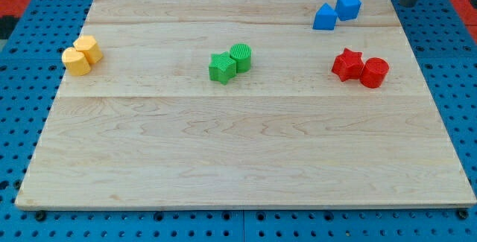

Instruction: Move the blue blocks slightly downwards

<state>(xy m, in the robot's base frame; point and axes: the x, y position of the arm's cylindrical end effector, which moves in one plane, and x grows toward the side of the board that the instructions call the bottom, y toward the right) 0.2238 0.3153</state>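
Two blue blocks sit touching near the view's top right of the wooden board (246,160): a blue triangular block (324,17) on the left and a blue cube-like block (348,6) just up and right of it. My rod comes in at the view's top right corner, and my tip (408,2) stands off the board's edge, to the right of the blue cube-like block and apart from it.
A red star block (347,65) and a red cylinder (374,72) touch below the blue pair. A green star block (221,68) and a green cylinder (241,56) sit mid-board. Two yellow blocks (82,54) lie at the left edge.
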